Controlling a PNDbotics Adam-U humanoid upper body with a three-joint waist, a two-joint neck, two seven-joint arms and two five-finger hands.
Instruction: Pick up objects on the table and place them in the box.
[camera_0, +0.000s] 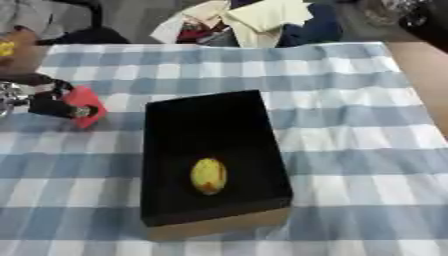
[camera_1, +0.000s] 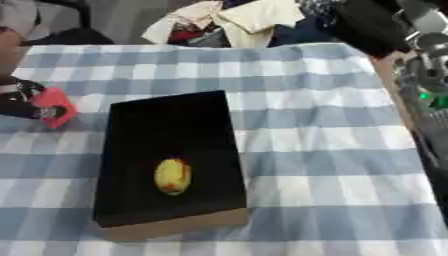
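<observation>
Nearest, checked blue-and-white cloth over the worktop, bare along the near edge and across the whole right side, giving wide room there. At the centre, a black box with a tan front wall, long axis running away from the camera, open at the top. Inside, toward the near end, a yellow oval fruit with a reddish patch, lying on the dark floor, apart from every wall; far half of the box unfilled. At the left edge, level with the box's far end, the left hand, black, curled round a red object; shape of that object hard to make out, partly covered by the fingers, just beside the box's far left corner but not touching. Arm cut off by the frame edge. Right hand raised, only partly in view; dark and silver machinery at the upper right edge in the right eye view. Beyond the far edge, a blurred heap of cloth.
</observation>
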